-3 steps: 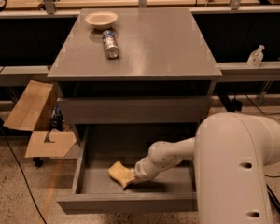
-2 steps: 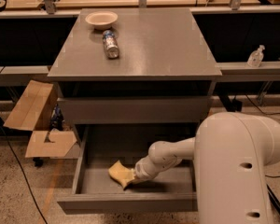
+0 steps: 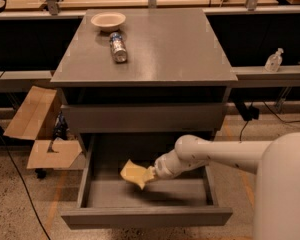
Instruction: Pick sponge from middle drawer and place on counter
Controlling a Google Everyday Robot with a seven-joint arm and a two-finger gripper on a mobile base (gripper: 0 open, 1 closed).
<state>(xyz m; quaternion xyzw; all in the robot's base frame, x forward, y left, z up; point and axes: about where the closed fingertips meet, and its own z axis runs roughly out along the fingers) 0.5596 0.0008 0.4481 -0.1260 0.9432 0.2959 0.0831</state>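
The open drawer (image 3: pixel 146 217) sits nearest, at 6 o'clock. Inside it my gripper (image 3: pixel 151 176) is pinching the sponge (image 3: pixel 133 172), which sticks out from the fingers toward 9 o'clock. Since a second ago, sponge and wrist have risen together off the drawer floor, so I judge the grasp good and the lift begun. Farther off at 12 o'clock waits the counter (image 3: pixel 165 49), with a can (image 3: pixel 118 47) and a bowl (image 3: pixel 108 20) toward 11. Its right half looks the easier landing.
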